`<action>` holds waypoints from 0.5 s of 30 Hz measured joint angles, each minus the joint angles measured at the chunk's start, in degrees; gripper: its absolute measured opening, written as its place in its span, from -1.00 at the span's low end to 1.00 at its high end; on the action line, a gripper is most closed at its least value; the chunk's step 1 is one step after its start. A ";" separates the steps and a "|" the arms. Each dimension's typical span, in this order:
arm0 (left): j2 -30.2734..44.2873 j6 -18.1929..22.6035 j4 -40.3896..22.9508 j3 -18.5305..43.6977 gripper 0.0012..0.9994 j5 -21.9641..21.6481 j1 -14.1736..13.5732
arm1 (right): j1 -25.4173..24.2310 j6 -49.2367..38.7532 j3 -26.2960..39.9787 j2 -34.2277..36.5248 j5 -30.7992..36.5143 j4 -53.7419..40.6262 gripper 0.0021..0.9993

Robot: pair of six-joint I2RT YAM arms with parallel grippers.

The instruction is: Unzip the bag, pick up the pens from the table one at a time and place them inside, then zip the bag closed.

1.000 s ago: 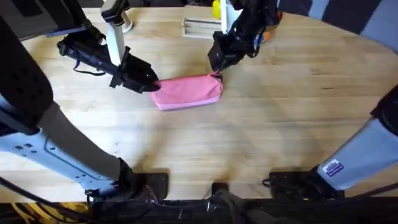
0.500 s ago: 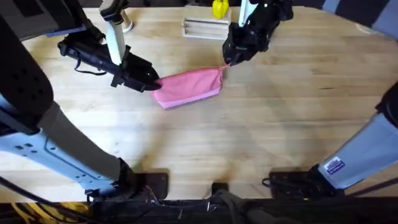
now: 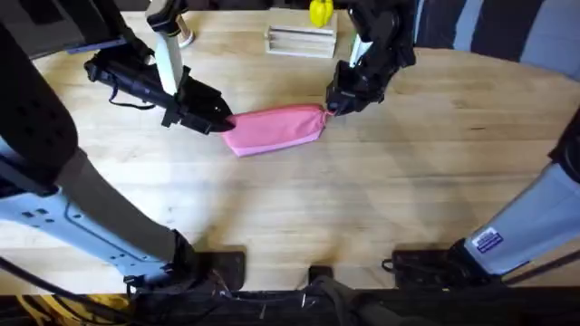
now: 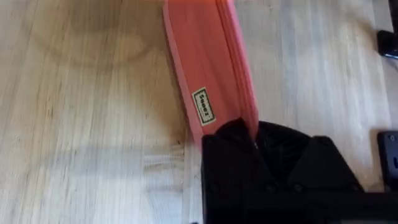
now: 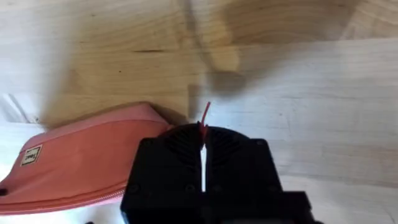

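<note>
Both grippers point(image 3: 224, 124) point(image 3: 331, 108) pinch the bag point(image 3: 275, 129) — opposite ends (pulled taut).

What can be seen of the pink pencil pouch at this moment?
The pink pencil pouch is soft fabric, long and narrow, its left end held up over the wooden table. A small pale label is sewn on one side. The left gripper is clamped on its left end; the right gripper pinches a thin red pull tab at its right end.

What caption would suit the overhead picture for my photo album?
Two robot arms hold a pink pencil pouch over a wooden table: left gripper at one end, right gripper pinching the other.
</note>
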 joint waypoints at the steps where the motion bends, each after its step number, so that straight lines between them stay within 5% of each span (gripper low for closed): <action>1: 0.00 0.00 0.04 -0.01 -0.91 -0.03 0.00 | -0.02 0.07 0.00 0.00 -0.02 0.00 -0.93; 10: 0.00 0.02 -0.11 -0.02 -0.91 -1.59 0.37 | -0.96 -3.33 3.15 -5.18 2.57 -4.56 -0.56; 12: 0.00 0.00 -0.14 -0.02 -0.91 -1.72 0.56 | -1.36 -4.21 3.98 -8.57 3.36 -4.76 -0.20; 15: 0.00 0.00 -0.14 -0.02 -0.91 -1.79 0.61 | -1.57 -5.97 4.87 -13.91 4.10 -5.44 0.68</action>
